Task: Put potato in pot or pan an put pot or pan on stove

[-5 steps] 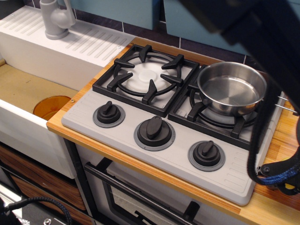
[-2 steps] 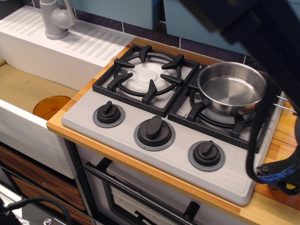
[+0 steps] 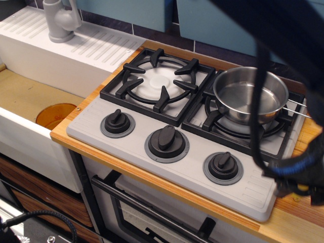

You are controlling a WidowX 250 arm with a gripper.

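Note:
The shiny steel pan (image 3: 242, 96) stands on the right burner of the grey two-burner stove (image 3: 195, 174). Its wire handle (image 3: 296, 107) points right. The part of the pan's inside that shows holds nothing. The potato is partly in view. My dark arm (image 3: 288, 30) crosses the top right, close to the camera and blurred. A black cable (image 3: 259, 121) hangs down in front of the pan's right side. A dark arm part with blue wiring (image 3: 298, 174) sits at the right edge over the counter. The fingers of the gripper show.
The left burner (image 3: 158, 81) has a black grate and a white disc. Three dark knobs (image 3: 166, 139) line the stove's front. A white sink with a grey tap (image 3: 59, 20) lies to the left, with an orange drain (image 3: 55, 115). A wooden counter edge (image 3: 298, 223) runs at the right.
My arm and its cable have swung left. The cable now hangs across the pan's right side and the wired part sits slightly higher and further left. The pan has not moved.

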